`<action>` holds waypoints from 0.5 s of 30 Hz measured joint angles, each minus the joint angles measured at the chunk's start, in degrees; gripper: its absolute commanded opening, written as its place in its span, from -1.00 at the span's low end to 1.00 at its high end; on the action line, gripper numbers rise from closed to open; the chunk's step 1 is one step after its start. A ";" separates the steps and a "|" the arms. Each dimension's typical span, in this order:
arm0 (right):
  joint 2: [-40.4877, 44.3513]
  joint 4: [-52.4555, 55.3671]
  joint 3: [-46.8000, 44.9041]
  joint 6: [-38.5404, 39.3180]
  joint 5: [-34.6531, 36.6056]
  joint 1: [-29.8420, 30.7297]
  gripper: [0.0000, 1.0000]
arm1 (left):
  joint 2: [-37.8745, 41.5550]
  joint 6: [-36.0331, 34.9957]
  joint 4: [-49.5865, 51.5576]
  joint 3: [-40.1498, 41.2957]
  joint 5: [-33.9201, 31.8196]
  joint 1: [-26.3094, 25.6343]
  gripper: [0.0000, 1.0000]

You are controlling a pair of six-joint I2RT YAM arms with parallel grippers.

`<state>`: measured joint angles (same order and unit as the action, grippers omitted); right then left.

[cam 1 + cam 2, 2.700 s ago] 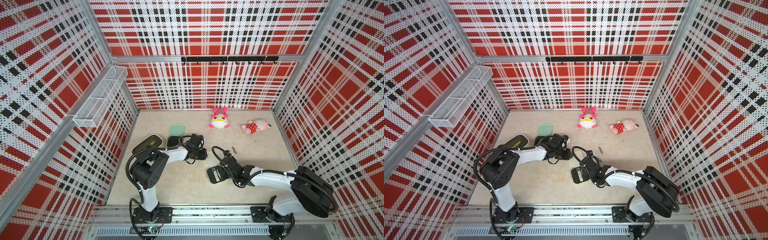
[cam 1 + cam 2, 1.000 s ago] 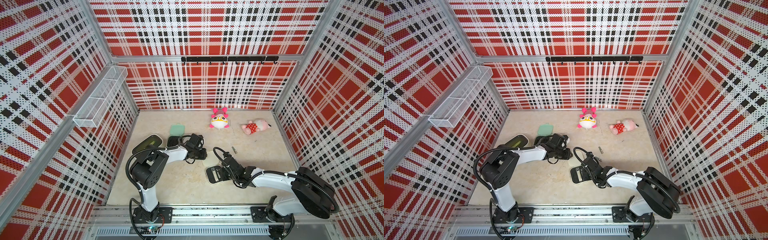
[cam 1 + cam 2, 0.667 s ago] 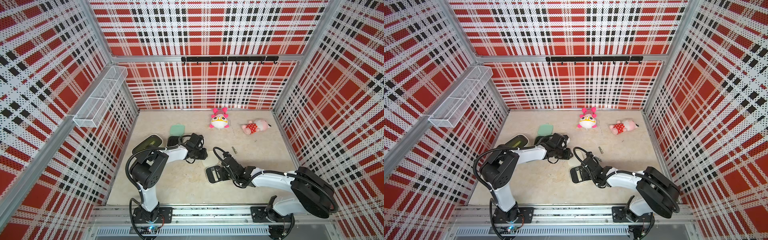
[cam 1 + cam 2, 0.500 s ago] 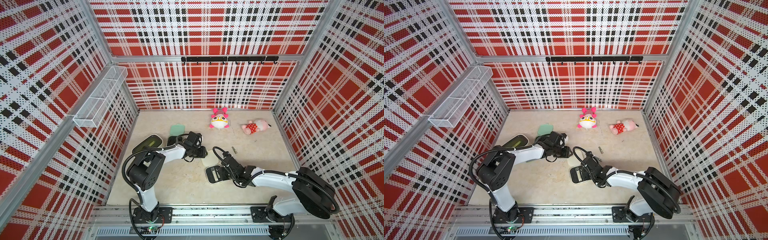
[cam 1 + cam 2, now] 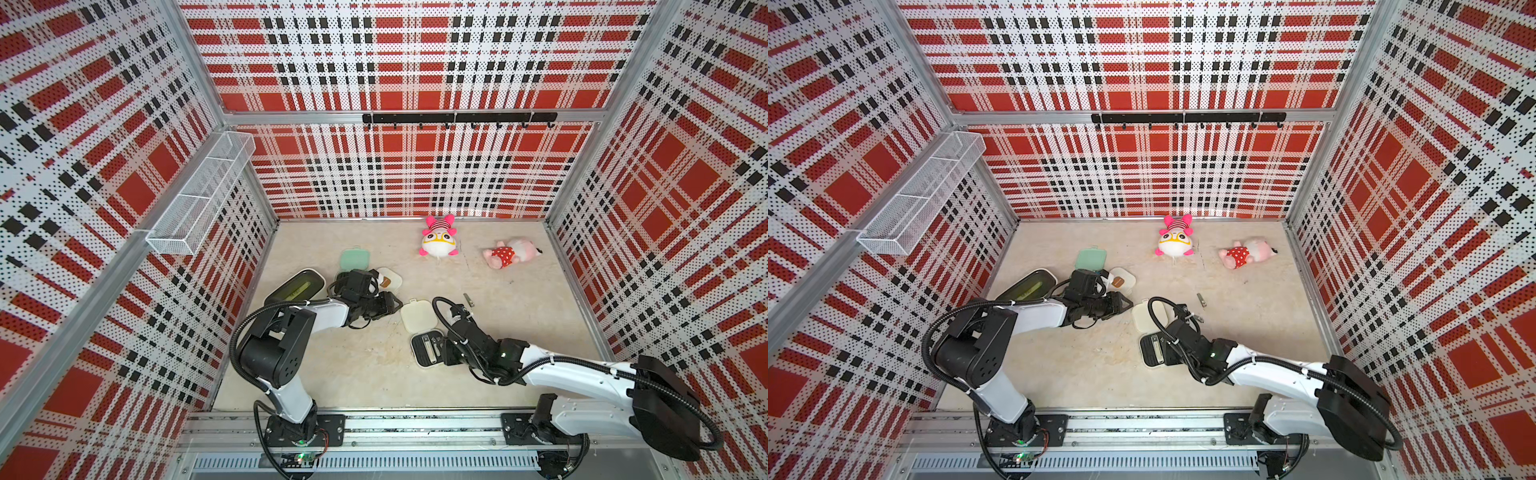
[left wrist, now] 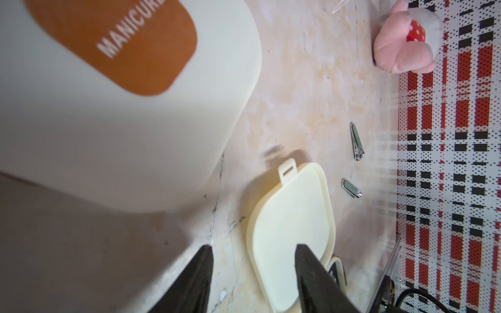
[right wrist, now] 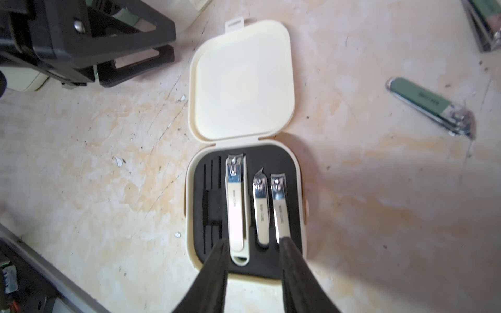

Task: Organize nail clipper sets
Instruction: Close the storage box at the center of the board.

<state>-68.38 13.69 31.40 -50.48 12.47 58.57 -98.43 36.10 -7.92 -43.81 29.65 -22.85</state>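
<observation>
- The beige table (image 5: 353,374) carries everything, with plaid walls on three sides.
- The left arm (image 5: 324,313) reaches in toward the middle. The left gripper (image 6: 253,250) has its fingers apart, with bare table and part of a cream lid showing in the gap. Its tip lies just short of the open cream case, and in the wrist view one finger (image 6: 306,265) overlaps the near edge of that case's lid.
- The right arm (image 5: 573,370) stretches low across the front. The right gripper (image 7: 252,242) hangs over the base of the same case, fingers apart. The ends of two clippers lie in the gap; whether the pads touch metal cannot be told.
- A cream bin (image 5: 296,286) with a dark green inside sits by the left wall, beside the left arm.
- A plush toy with yellow glasses (image 5: 438,243) and a plush toy in red dots (image 5: 509,253) lie near the back wall, well apart from both grippers.
- The open cream case lies between the two grippers. Its lid (image 7: 241,89) lies flat toward the left gripper, and its black insert (image 7: 212,206) is under the right one.
- A labelled cream case (image 5: 388,280), shut and marked MANICURE in the left wrist view, sits just beside the left wrist.
- A mint green case (image 5: 354,259) shows behind that wrist, partly hidden by it.
- Three clippers (image 7: 237,206) lie side by side in the insert.
- A green-faced loose clipper (image 7: 431,107) and a second loose clipper (image 5: 468,300) lie on the table near the lid, on the side away from the left gripper.
</observation>
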 measured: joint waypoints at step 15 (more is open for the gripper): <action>0.48 -2.73 -9.35 -10.14 1.29 4.33 -0.42 | -4.11 3.41 -11.78 3.54 5.27 0.04 0.05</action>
<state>-67.90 10.96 22.04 -60.62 13.76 62.89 -102.54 39.51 -19.70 -40.27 34.92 -22.81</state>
